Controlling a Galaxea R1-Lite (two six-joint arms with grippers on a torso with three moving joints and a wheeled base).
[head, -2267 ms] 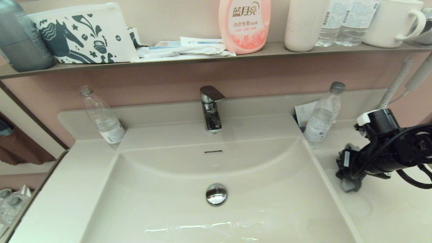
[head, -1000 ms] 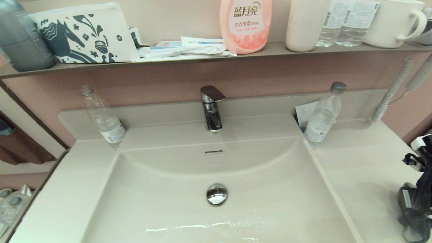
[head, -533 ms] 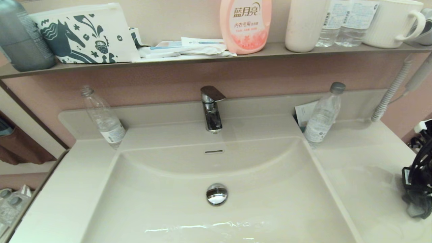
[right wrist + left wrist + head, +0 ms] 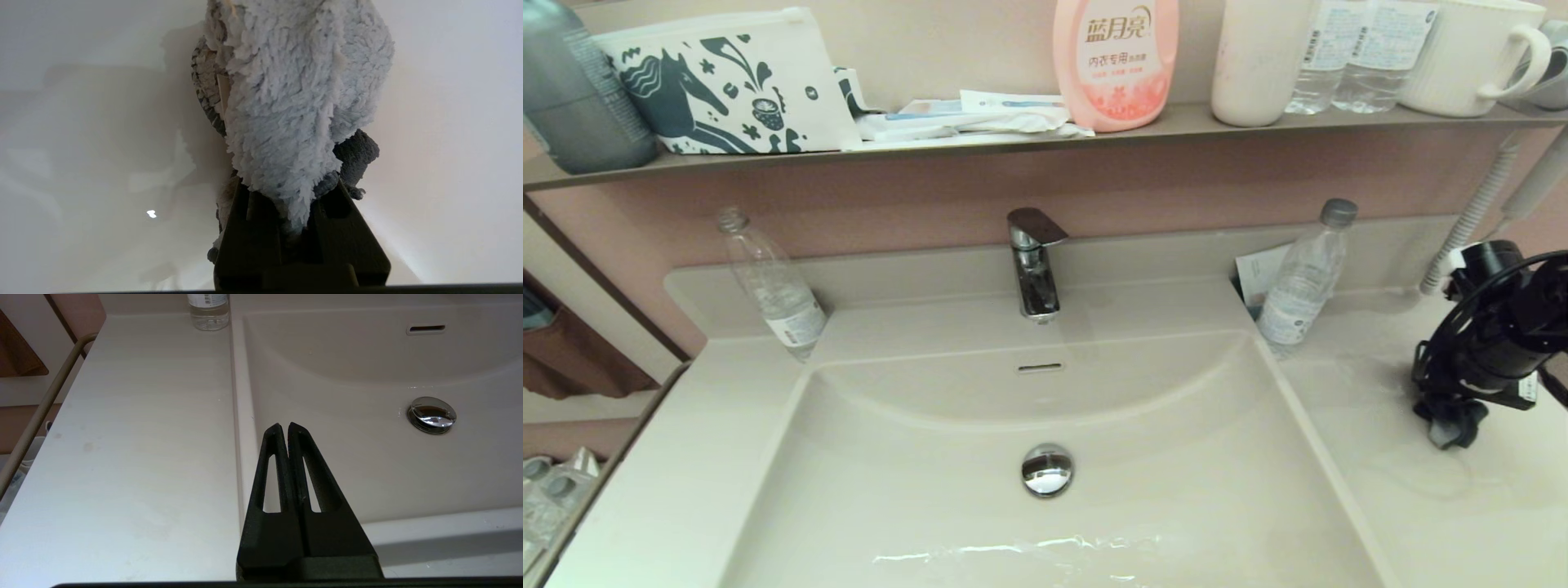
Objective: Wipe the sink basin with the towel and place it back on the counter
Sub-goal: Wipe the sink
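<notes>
The cream-white sink basin (image 4: 931,457) with its chrome drain plug (image 4: 1046,469) and slot overflow (image 4: 1040,367) fills the middle of the head view. To its right, over the counter (image 4: 1388,490), my right gripper (image 4: 1454,420) is shut on the towel (image 4: 1450,431), a dark lump hanging below the wrist. In the right wrist view the towel (image 4: 294,94) shows its pale fluffy side, bunched between the fingers (image 4: 347,228), with the glossy counter behind. My left gripper (image 4: 284,428) is shut and empty above the basin's left rim.
A water bottle (image 4: 1303,278) stands at the basin's back right corner, another bottle (image 4: 772,286) at the back left. The faucet (image 4: 1033,261) rises behind the basin. A brown shelf (image 4: 1013,143) above carries a pink detergent bottle (image 4: 1115,61), cups and a horse pouch (image 4: 727,82).
The right arm swung out to the counter's far right edge with the towel, then came back left and farther back. The left arm stayed still.
</notes>
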